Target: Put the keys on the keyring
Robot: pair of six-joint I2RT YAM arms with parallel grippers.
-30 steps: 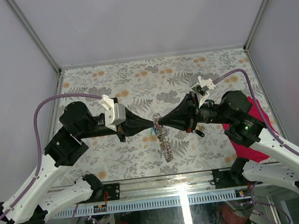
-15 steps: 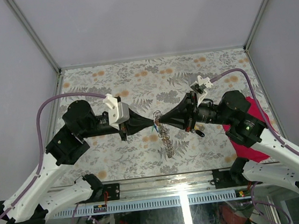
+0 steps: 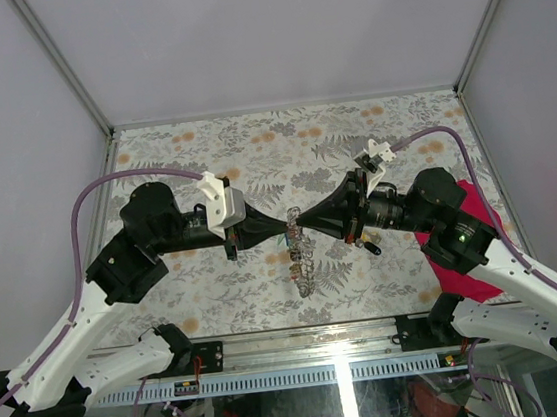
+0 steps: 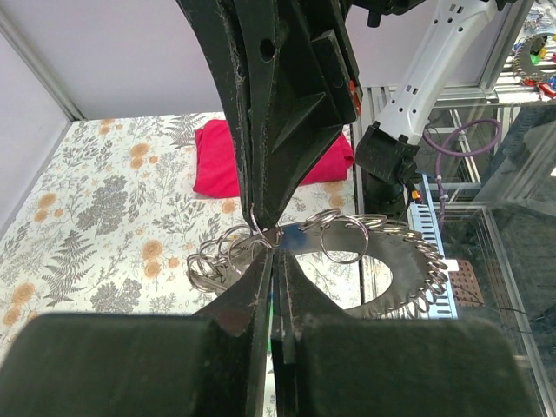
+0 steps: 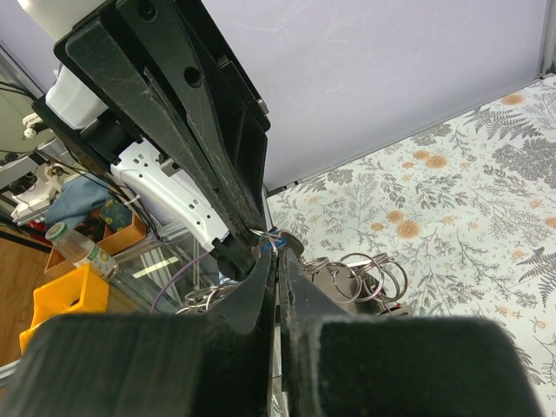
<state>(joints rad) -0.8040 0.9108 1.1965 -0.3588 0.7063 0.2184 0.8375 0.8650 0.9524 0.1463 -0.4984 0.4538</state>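
Mid-air above desk (image 3: pixel 202 157), my L hand (image 3: pixel 281 231) & R hand (image 3: pixel 303 228) are both pinched fully shut tip-to-tip on keyring (image 3: pixel 291 214), steadying it for threading; chain (image 3: pixel 302 266) dangles; blue key (image 5: pixel 274 236) at tips.

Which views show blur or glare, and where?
Top external: evenly lit, sharp, one bright reflection streak on the glass panel. Left wrist: the black left end effector nearest the lens is blurred, the silvery link chain sharp. Right wrist: the black right end effector blurred likewise.

The keyring (image 3: pixel 302 266) is silvery, fingers (image 4: pixel 234 313) black, cloth (image 4: pixel 217 161) crimson, table cover (image 3: pixel 281 138) grey-orange floral.
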